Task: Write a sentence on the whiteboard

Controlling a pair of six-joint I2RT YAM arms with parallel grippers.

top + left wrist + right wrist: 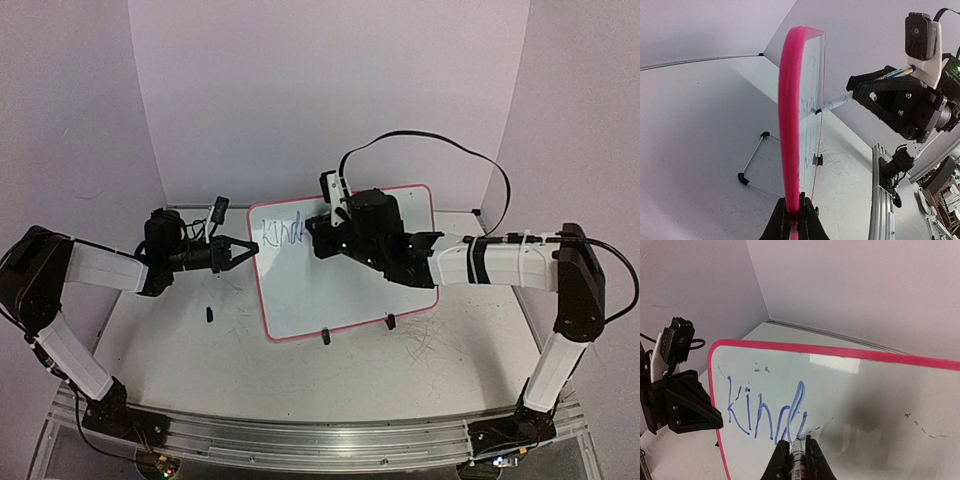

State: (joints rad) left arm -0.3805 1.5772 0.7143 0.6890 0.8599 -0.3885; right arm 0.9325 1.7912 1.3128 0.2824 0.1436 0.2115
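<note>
The whiteboard [340, 290] is standing up in the middle of the table [420, 375], leaning back a little. It is sitting on two small black clip feet [325, 337] at its near edge. Its frame is pink.

The left gripper [794, 220] is reaching in from the left. Its fingers are pressing together on the left edge of the whiteboard and pinching the pink frame between them.

The right gripper [794, 455] is reaching in from the right, in front of the top part of the whiteboard. Its fingers are squeezing a marker [798, 456] between them. The tip of the marker is touching the white face of the board.

The sentence [765, 412] is sitting in the top left corner of the whiteboard. It is showing just the blue letters "Kind". The marker tip is resting just to the right of the last letter, down at its bottom.

A small black piece [209, 314] is lying on the table to the left of the whiteboard, near the left gripper but not touching it.
</note>
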